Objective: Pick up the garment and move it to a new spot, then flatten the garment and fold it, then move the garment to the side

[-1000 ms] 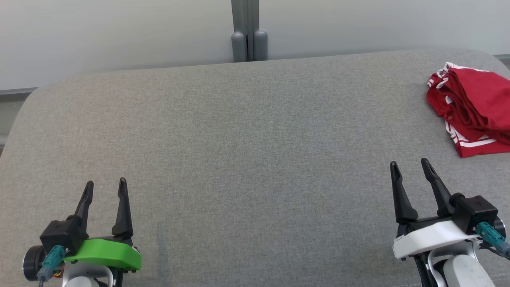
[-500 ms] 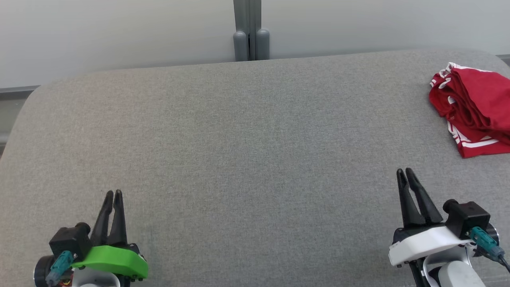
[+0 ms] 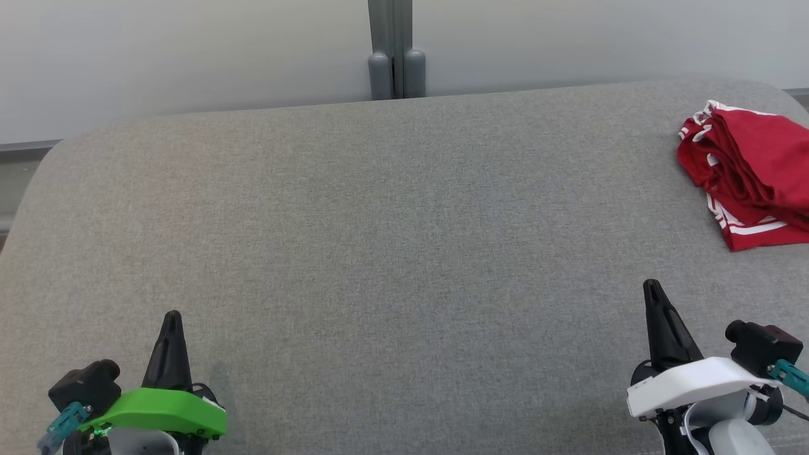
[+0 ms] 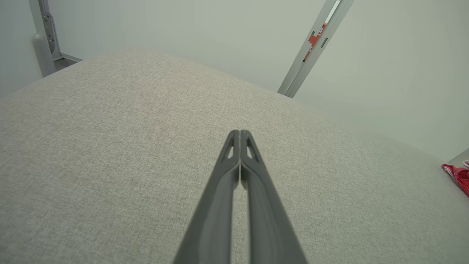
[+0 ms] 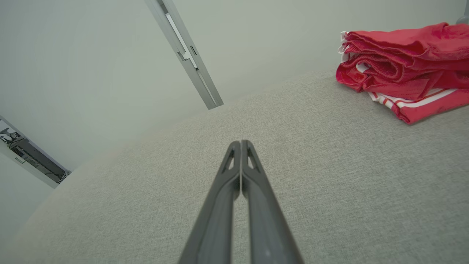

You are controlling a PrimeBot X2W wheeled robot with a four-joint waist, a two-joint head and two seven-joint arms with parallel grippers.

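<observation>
The garment (image 3: 752, 170) is red with white stripes, lying folded in a bundle at the far right edge of the grey padded table (image 3: 392, 240). It also appears at the upper right in the right wrist view as the garment (image 5: 406, 66), and a sliver of the garment (image 4: 460, 176) is at the right edge of the left wrist view. My left gripper (image 3: 172, 316) is at the lower left, shut, with nothing between its fingers. My right gripper (image 3: 651, 285) is at the lower right, shut and empty, well short of the garment.
A grey post (image 3: 395, 50) stands behind the table's far edge against a pale wall. The table's corners are rounded, and its left edge drops off near a grey floor strip (image 3: 19, 164).
Both grippers have closed from wide open to fully shut and drawn back a little toward the near edge. The garment has not moved.
</observation>
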